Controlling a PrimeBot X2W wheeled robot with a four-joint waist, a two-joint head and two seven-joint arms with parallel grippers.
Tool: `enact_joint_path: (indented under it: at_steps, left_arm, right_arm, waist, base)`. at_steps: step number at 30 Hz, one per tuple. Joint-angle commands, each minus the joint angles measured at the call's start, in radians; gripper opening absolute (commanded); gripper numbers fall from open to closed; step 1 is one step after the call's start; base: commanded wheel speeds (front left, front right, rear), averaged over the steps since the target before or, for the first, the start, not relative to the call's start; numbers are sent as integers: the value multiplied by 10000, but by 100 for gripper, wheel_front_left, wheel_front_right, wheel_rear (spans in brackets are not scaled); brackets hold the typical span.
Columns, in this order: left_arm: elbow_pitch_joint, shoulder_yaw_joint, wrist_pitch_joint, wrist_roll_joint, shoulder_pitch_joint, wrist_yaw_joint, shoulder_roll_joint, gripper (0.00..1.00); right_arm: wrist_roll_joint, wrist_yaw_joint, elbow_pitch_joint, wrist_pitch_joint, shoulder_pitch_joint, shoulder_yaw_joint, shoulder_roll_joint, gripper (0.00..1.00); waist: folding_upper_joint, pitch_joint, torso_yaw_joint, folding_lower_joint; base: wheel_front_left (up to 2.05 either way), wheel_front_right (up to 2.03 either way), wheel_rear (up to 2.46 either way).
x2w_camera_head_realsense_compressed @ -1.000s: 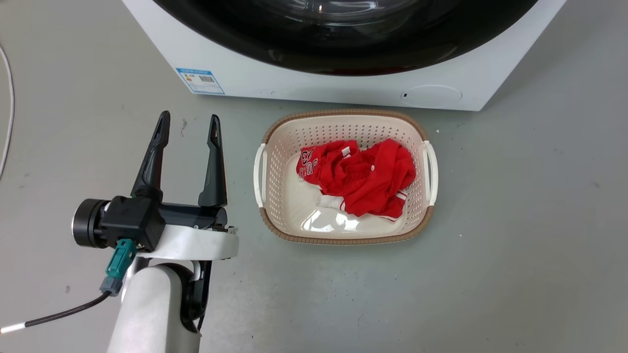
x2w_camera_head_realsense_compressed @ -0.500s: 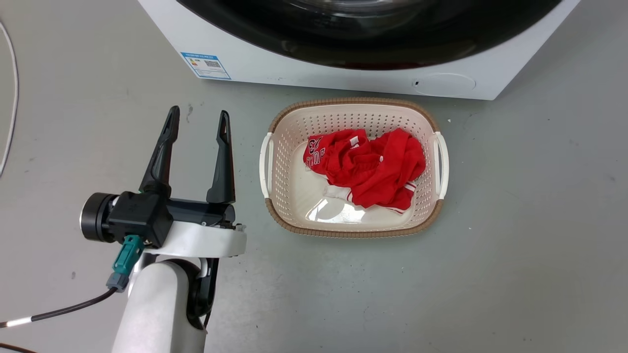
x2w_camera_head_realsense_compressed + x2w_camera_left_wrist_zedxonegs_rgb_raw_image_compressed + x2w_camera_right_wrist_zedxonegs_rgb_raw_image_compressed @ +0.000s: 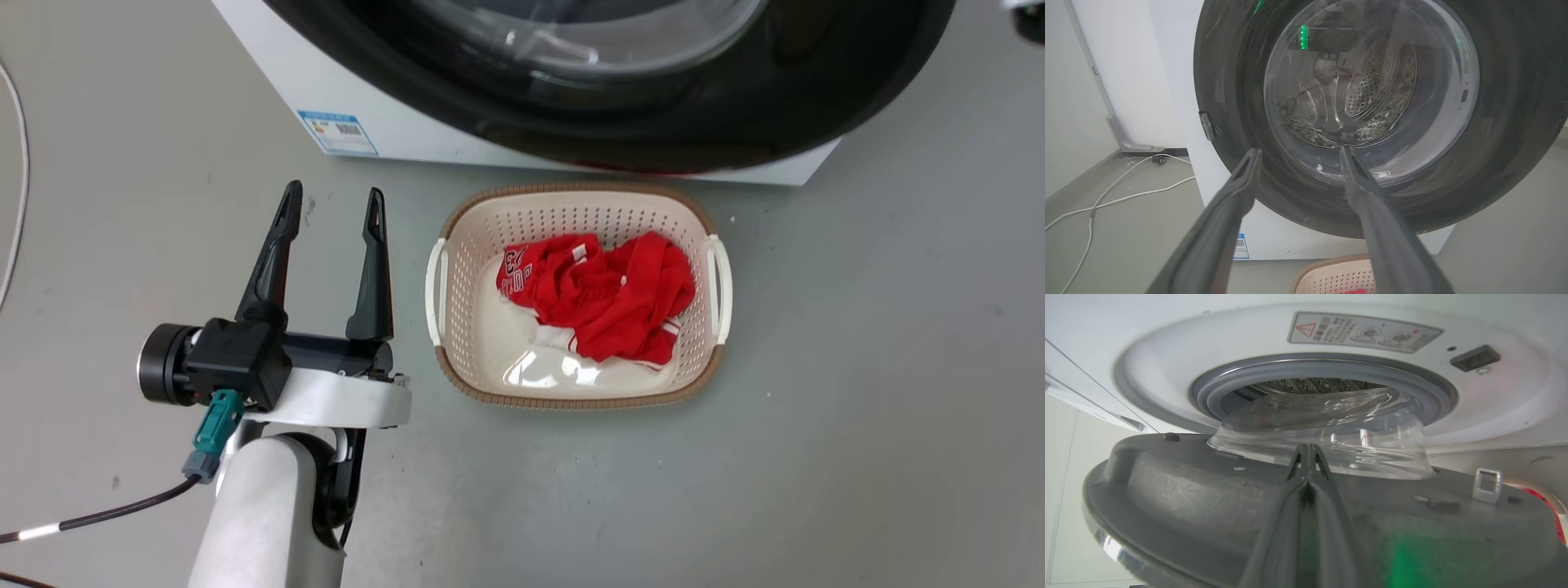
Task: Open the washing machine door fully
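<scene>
Black washing machine door (image 3: 816, 98) ajar, blue label (image 3: 337, 132) text unreadable; L jaws wide, empty, R jaws pressed closed.

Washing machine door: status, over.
Left hand open, beside basket. Right hand shut, laid on inner face of door. Door partly open. Basket on floor beneath its edge.

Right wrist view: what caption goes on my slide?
Shut right gripper points across the grey inner face of the partly open round washing machine door.
</scene>
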Motion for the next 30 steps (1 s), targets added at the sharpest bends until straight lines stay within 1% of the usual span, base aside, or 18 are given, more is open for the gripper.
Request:
enact_joint_path:
  at_steps: [1,4,9,15,23,24,30]
  left_arm:
    - [51,27,-23,83,148,-5,-7,100]
    - [165,112,-23,146,323,-26,-7,100]
    - [342,199,-23,171,714,-74,-6,100]
    - [479,335,-23,299,1191,-159,-7,100]
    - [611,394,-23,429,1713,-276,-7,100]
    - [611,394,-23,429,1713,-276,-7,100]
    - [642,292,-23,389,1927,-285,-9,100]
  right_arm:
    - [129,0,-160,474,484,82,205,0]
    - [293,-1,-536,1160,1179,187,333,0]
    - [492,0,-1199,1864,2338,295,454,0]
    - [770,0,-2094,2633,3720,488,946,0]
    - [1164,0,-3465,3512,5333,840,1577,0]
    - [1164,0,-3465,3512,5333,840,1577,0]
    - [1566,0,-4411,4000,6208,1283,1812,0]
  waist:
    - [0,-257,-53,-1]
    - [0,-714,-126,-1]
    - [0,-1462,-199,-1]
    - [0,-2174,-315,-1]
    - [0,-2803,-402,-1]
    - [0,-2803,-402,-1]
    - [0,-2994,-394,-1]
  base:
    - [0,0,0]
    - [0,0,0]
    - [0,0,0]
    - [0,0,0]
    - [0,0,0]
    - [0,0,0]
    - [0,0,0]
